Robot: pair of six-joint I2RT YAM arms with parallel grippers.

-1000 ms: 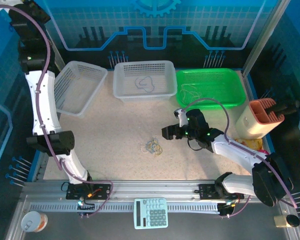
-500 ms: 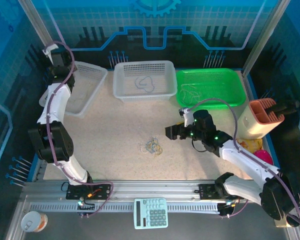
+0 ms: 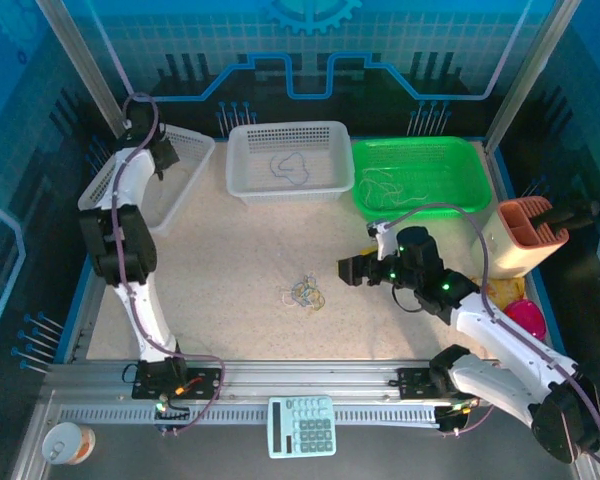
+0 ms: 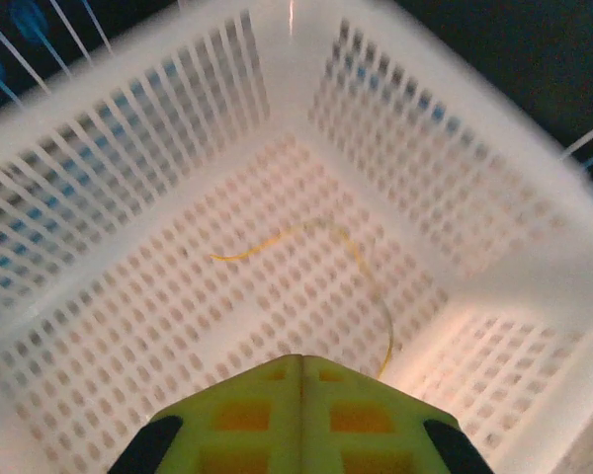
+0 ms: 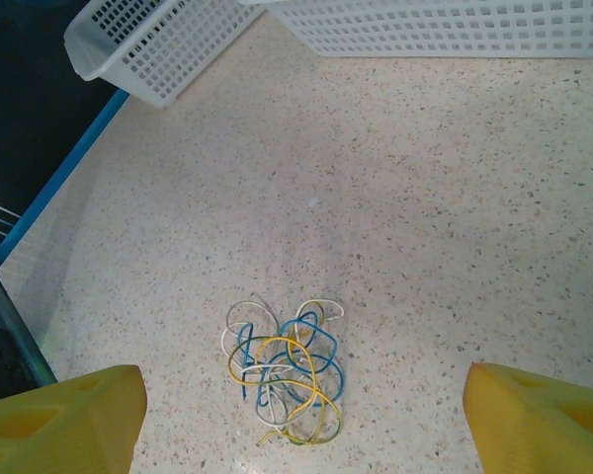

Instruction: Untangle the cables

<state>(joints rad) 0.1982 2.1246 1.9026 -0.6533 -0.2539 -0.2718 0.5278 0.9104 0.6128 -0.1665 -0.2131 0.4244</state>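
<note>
A small tangle of cables in blue, yellow and white lies on the speckled table near the middle. In the right wrist view this tangle sits between and just ahead of my right gripper, whose yellow fingers stand wide open and apart from it. From above, the right gripper hovers to the right of the tangle. My left gripper reaches over the left white basket with its jaws shut. One yellow cable lies loose on that basket's floor, its end beside the fingertips.
The middle white basket holds a blue cable. The green basket holds pale cables. An orange-and-white holder stands at the right edge. A calculator lies on the near rail.
The left arm swung down from high at the far left to above the left basket. The right arm drifted slightly right, its gripper still open.
</note>
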